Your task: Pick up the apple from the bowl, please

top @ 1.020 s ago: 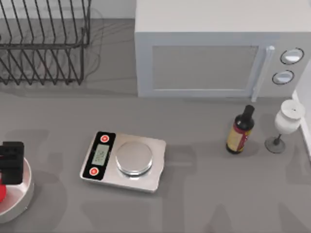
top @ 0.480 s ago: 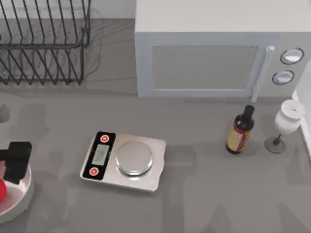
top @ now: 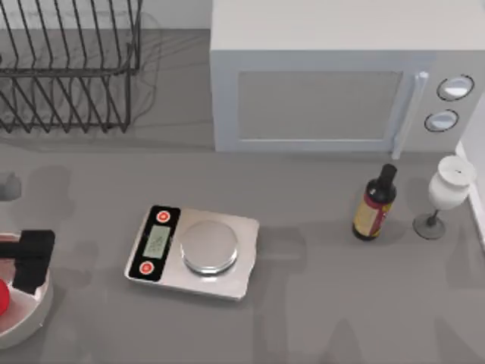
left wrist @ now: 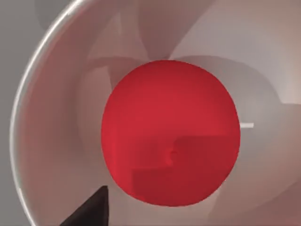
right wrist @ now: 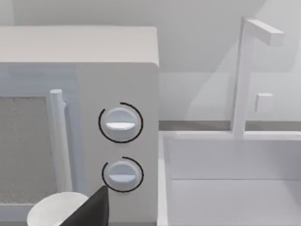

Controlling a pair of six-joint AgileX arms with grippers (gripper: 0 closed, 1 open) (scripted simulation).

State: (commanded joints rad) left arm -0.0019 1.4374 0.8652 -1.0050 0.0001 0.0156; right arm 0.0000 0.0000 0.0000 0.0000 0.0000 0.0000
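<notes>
The apple (left wrist: 170, 133) lies in the bowl (left wrist: 28, 141), not yet lifted; approach still under way, grasp and lift remain. The left claw (top: 30, 262) hangs over the bowl's rim with the apple directly beneath it; its opening cannot be judged. Against the earlier frames, it has shifted rightward and lower in the top view. Beyond it stands the scale (top: 193, 252). The right arm is parked facing the microwave (right wrist: 77, 117).

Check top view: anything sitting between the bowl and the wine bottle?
Yes. In the top view the kitchen scale stands on the table between the bowl at the left edge and the wine bottle; the remaining stretch is bare tabletop.
</notes>
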